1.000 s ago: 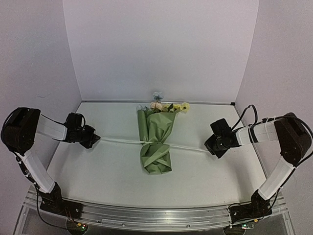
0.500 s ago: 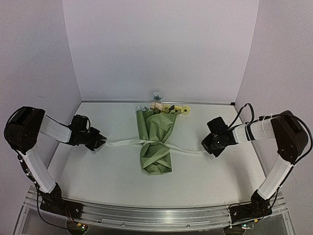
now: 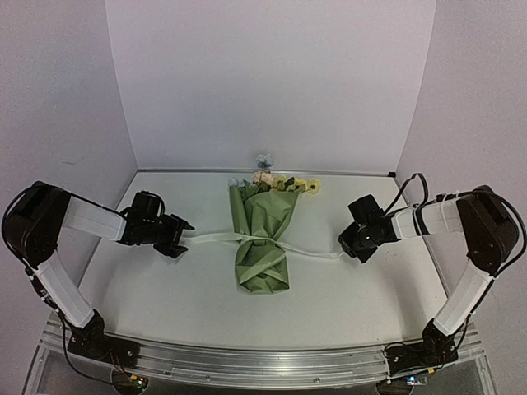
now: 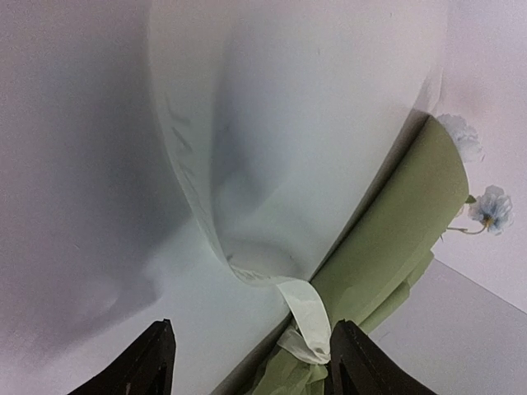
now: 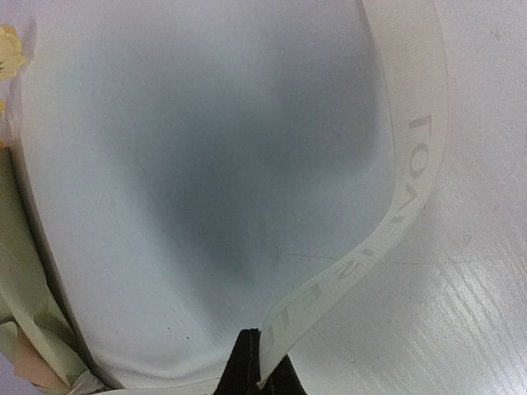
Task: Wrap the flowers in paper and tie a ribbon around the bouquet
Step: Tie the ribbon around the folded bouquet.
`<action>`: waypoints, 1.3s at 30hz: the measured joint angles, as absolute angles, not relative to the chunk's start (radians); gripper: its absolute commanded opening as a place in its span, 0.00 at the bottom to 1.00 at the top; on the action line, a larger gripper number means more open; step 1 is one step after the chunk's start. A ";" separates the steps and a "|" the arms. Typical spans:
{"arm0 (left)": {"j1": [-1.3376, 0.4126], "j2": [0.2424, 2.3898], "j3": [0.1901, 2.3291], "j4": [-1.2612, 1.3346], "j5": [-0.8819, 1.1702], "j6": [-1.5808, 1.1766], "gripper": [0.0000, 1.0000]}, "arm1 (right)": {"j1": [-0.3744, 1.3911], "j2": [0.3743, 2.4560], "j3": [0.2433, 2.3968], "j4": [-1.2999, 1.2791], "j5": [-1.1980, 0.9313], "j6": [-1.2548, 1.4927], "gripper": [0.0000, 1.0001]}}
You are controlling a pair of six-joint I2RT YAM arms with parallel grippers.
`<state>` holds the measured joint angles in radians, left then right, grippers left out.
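My left tool [image 3: 180,238] has its fingers apart and grips nothing, with the ribbon [image 3: 216,238] lying slack before it. The ribbon crosses the bouquet [image 3: 263,247], which lies mid-tabletop [image 3: 165,296]. My right tool [image 3: 347,245] is clamped on the ribbon's other end.

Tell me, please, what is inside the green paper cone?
Flowers: yellow and pinkish blooms stick out of the far end of the paper. The stems are not visible; the paper covers them.

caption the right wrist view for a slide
The lettered ribbon, pinched by the right fingers, arcs across the table.
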<state>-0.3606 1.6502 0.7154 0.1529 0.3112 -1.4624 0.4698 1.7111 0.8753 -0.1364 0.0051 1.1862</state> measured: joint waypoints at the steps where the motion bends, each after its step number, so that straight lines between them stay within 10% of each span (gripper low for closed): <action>1: -0.382 1.654 0.723 0.154 0.312 -1.480 0.67 | 0.470 1.711 0.875 -0.138 0.004 1.186 0.09; 12: -0.561 1.833 0.808 0.348 0.284 -1.738 0.70 | 0.470 1.703 0.875 -0.152 -0.030 1.199 0.37; 23: -0.630 1.967 0.856 0.569 0.166 -1.958 0.65 | 0.470 1.633 0.875 -0.153 -0.050 1.201 0.41; 39: -0.611 2.025 0.811 0.751 0.079 -1.989 0.23 | 0.525 1.630 0.875 -0.150 -0.119 1.241 0.56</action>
